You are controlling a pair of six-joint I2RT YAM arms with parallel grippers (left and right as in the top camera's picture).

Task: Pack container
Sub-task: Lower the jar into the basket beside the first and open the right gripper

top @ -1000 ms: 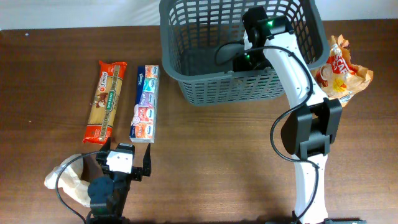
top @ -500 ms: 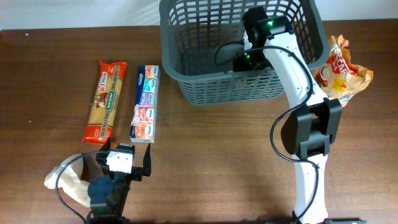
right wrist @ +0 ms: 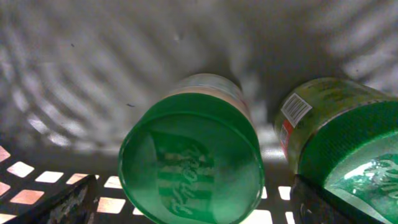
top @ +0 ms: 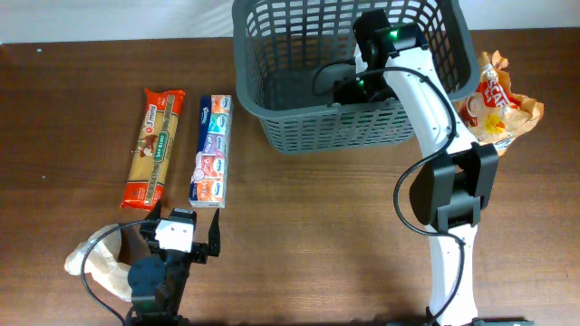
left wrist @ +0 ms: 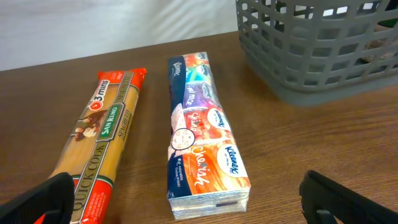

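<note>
The container, a dark grey slotted basket [top: 299, 131], stands at the back of the table; it also shows in the left wrist view [left wrist: 311, 56]. My right gripper [top: 349, 86] is inside it, open. In the right wrist view [right wrist: 193, 199] its fingers are spread on either side of a green-lidded jar [right wrist: 189, 168] standing on the basket floor [right wrist: 93, 62], with gaps on both sides. A second green-lidded jar [right wrist: 336, 130] stands beside it. My left gripper [top: 181, 228] is open and empty near the front left, just short of a tissue pack [top: 211, 150] [left wrist: 202, 137].
A long pasta packet [top: 154, 147] [left wrist: 99, 149] lies left of the tissue pack. A crumpled pale bag [top: 95, 258] sits by the left arm's base. An orange snack bag [top: 494, 100] lies right of the basket, outside it.
</note>
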